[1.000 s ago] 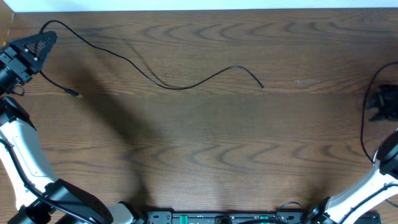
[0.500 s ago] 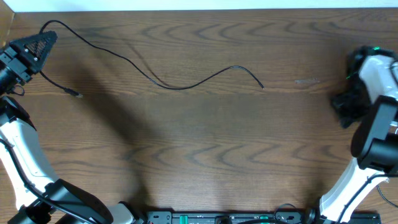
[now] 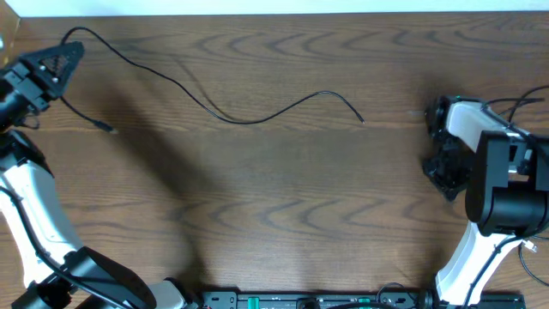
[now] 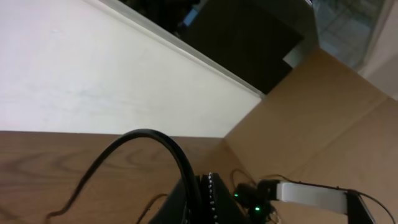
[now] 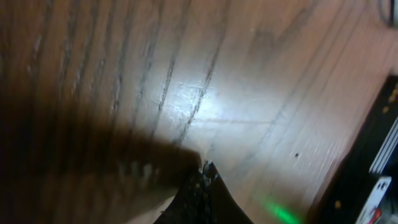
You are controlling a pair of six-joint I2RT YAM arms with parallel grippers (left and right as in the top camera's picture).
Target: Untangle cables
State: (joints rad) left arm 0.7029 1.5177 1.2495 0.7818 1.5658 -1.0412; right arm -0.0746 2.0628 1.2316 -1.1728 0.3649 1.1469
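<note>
One thin black cable (image 3: 257, 118) lies across the back of the wooden table (image 3: 283, 215). It curves from a loop at the far left to a small plug (image 3: 361, 120) near the middle. Its other end (image 3: 106, 129) hangs at the left. My left gripper (image 3: 70, 53) is at the far left corner, shut on this cable near the loop. In the left wrist view the cable (image 4: 149, 140) arches up out of the closed left gripper (image 4: 203, 186). My right gripper (image 3: 439, 170) hovers low at the right, shut on nothing. The blurred right wrist view shows the right gripper (image 5: 206, 171) over bare wood.
A cardboard box (image 4: 323, 99) stands beyond the table's left end. A black equipment bar (image 3: 309, 300) runs along the front edge. The right arm's own thicker cable (image 3: 513, 107) hangs at the far right. A white strip (image 3: 274, 7) borders the back edge.
My right arm has swung in from the right edge toward the table's middle, and its jaws have shut. The left gripper has shifted slightly right with the cable.
</note>
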